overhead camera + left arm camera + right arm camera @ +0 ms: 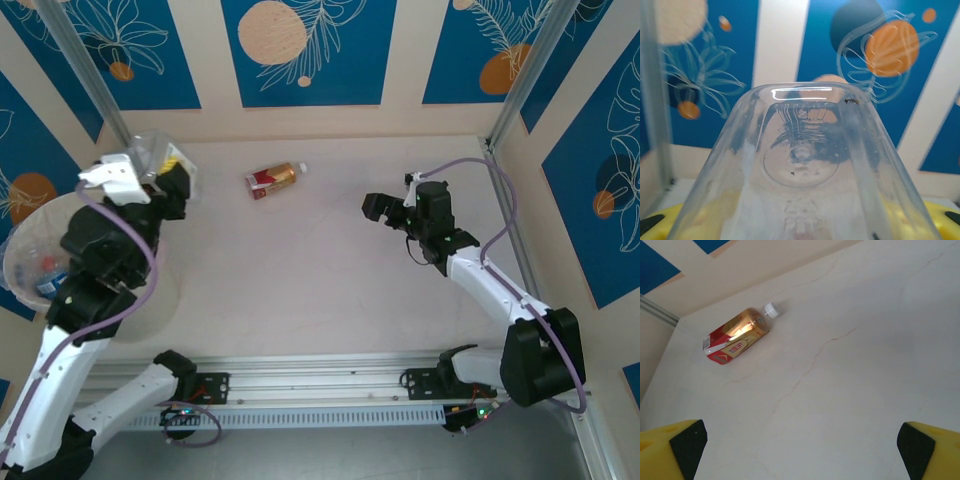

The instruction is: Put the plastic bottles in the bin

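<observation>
Drop-off comes next, we think: our left gripper point(166, 166) holds the clear bottle point(800, 165) tight near the bin point(22, 228), and our wide-open right gripper point(800, 440) must then grab the red bottle point(737, 337).

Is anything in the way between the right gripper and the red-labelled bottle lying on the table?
Nothing visible does. Bare table lies between the open right gripper and the red-labelled bottle. The left gripper, holding a clear bottle, is off to the side near the bin.
</observation>
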